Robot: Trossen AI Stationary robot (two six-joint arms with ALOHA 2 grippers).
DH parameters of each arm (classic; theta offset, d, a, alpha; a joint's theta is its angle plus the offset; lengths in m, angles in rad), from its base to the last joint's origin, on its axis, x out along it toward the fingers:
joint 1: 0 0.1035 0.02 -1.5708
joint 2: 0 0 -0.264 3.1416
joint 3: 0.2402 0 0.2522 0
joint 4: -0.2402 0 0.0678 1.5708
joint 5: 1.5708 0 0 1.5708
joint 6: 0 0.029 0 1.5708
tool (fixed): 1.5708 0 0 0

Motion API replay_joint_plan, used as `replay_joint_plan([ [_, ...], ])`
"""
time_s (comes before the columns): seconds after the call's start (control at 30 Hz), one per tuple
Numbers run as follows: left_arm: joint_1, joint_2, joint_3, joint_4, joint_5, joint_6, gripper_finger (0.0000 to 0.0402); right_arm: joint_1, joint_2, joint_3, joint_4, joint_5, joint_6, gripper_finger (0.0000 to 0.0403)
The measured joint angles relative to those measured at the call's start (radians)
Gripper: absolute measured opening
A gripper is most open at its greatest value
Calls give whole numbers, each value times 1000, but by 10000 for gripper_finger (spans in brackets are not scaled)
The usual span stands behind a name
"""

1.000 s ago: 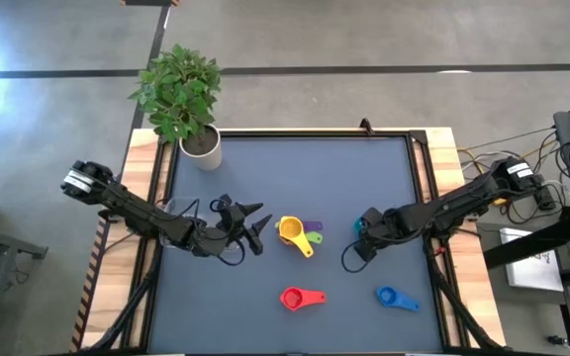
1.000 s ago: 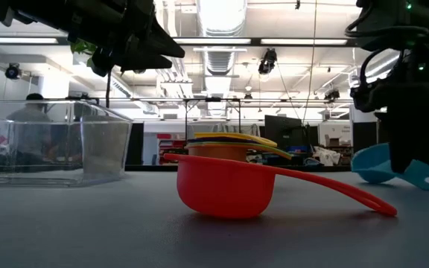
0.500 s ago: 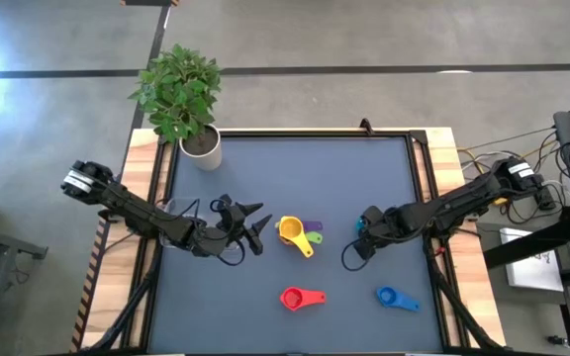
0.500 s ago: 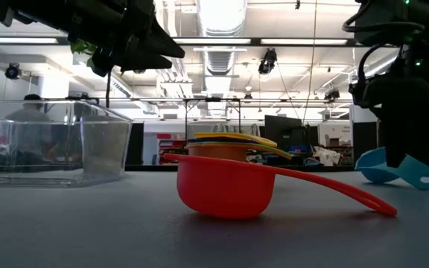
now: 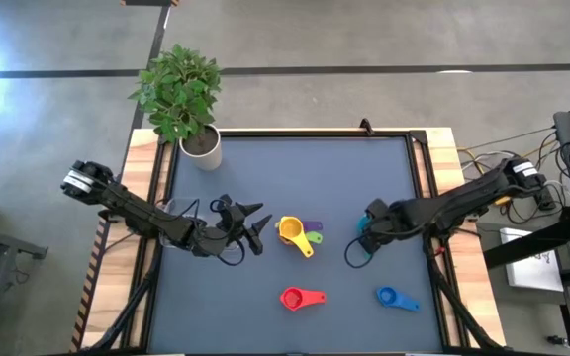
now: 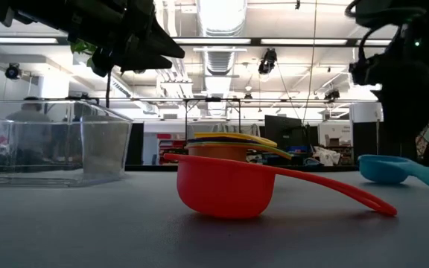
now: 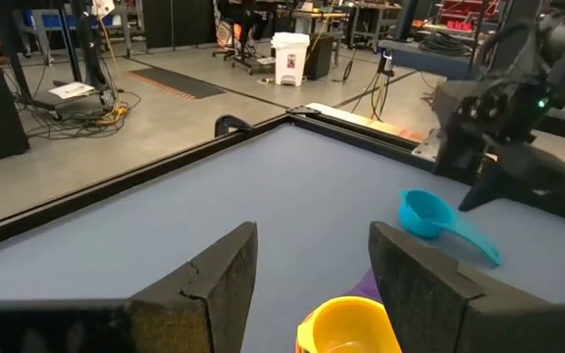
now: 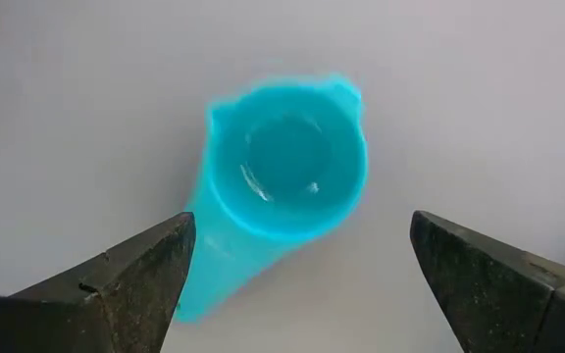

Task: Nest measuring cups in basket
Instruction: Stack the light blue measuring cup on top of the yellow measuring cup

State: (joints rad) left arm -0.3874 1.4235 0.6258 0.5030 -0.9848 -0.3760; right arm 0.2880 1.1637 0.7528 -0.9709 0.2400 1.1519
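Below the right gripper (image 8: 297, 279), whose fingers stood spread and empty, lay the teal cup (image 8: 287, 176) on the table (image 5: 295, 178). Left gripper (image 7: 312, 265) hovered parted beside the yellow cup (image 7: 349, 328).

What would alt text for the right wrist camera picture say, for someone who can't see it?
A teal measuring cup lies open side up on the grey table, seen from straight above. The right end effector hovers over it with both dark fingers spread wide, one to each side, touching nothing.
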Motion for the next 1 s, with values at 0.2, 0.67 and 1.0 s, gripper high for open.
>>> replay_joint_plan([
  [0.2, -3, 0, 0, 10, 21, -26, 180, 60, -80, -3, 8, 182, -44, 366],
  [0.67, -5, -1, 0, 45, 34, -37, 180, 199, -226, -51, 10, 503, -107, 366],
  [1.0, -9, -2, 95, 44, 34, 66, 180, 199, -233, -116, 11, 520, -115, 366],
])
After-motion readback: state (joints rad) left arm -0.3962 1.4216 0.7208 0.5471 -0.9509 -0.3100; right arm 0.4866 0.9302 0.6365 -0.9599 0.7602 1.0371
